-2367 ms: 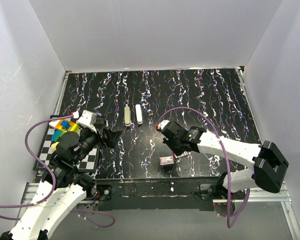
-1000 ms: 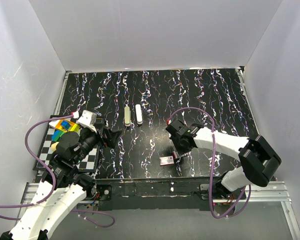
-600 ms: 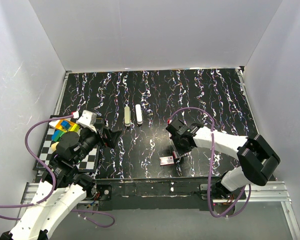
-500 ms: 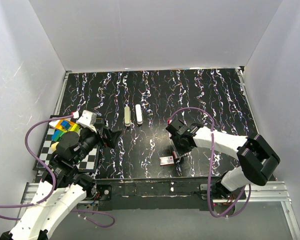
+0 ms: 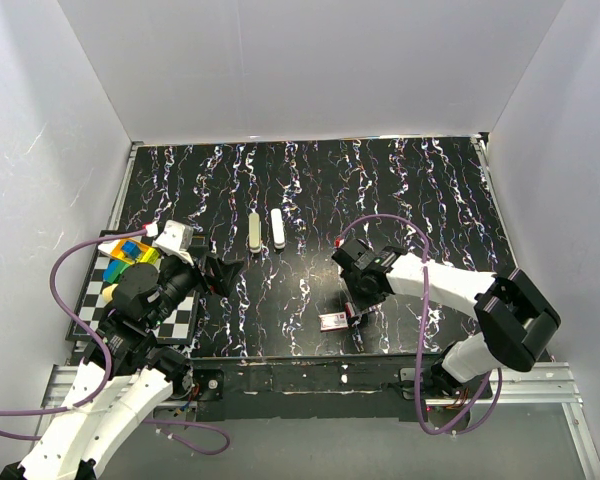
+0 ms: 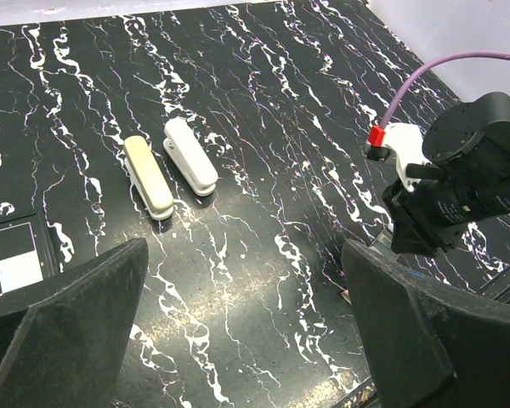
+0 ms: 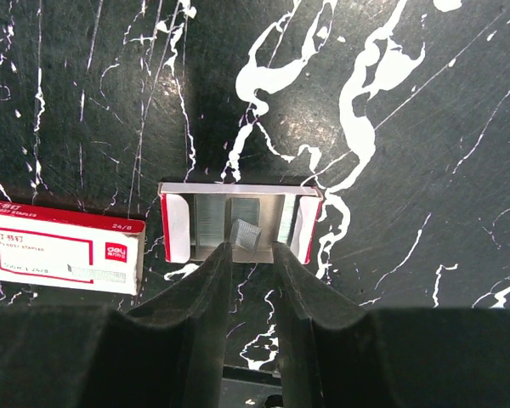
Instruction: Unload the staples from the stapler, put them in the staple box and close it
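The staples (image 7: 245,233), a short silvery-grey ribbed metal strip, are seen let go between the tips of the right claw (image 7: 253,248), whose jaws are opening. They lie loose in a small open pink-sided card tray (image 7: 175,228) near the front edge of the counter, and more grey strips are packed in it. A flat pink-and-white box (image 7: 64,246) is laid just beside the tray. The left claw (image 6: 238,331) is held wide and empty. Farther off, a beige stapler (image 6: 148,177) and a white stapler (image 6: 189,155) are laid side by side, apparently closed. Unloading is judged well along: this strip is out and released, and whether more remains inside cannot be told. The black, white-veined counter (image 5: 410,190) is enclosed by plain white walls (image 5: 310,60).
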`<state>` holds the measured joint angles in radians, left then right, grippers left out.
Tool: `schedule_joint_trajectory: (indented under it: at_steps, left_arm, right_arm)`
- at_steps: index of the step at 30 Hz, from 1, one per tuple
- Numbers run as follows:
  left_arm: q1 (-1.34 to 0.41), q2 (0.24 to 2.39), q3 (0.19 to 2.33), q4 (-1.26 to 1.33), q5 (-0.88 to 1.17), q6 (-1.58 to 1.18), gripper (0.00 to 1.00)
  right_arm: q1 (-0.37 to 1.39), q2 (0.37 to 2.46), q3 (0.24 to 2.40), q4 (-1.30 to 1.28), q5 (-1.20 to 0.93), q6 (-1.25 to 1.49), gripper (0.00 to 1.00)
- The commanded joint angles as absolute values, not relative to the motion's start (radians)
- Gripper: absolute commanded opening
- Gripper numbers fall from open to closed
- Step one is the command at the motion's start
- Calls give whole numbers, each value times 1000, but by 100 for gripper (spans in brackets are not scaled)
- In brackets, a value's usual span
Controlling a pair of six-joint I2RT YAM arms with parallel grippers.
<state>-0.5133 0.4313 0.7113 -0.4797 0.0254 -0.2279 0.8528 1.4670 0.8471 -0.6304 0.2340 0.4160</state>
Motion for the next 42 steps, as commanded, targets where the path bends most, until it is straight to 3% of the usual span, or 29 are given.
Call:
schedule_joint_trajectory:
  at_steps: [1, 9, 16, 20, 42]
  left_arm:
    - [-508, 440, 712, -485, 20, -225, 98]
    - [-508, 437, 712, -486, 17, -225, 98]
    - [-508, 436, 710, -486, 15, -225, 98]
    - [-508, 436, 710, -486, 15, -225, 98]
    - [-509, 439, 712, -486, 15, -224, 98]
  right_arm:
    - [851, 1422, 891, -661, 278, 422, 34]
    - [844, 1364, 905, -683, 322, 416, 33]
    - [839, 1390, 897, -663, 298, 416, 14]
    - [841, 1411, 893, -650, 279, 414, 8]
    - [839, 1493, 897, -603, 256, 423, 18]
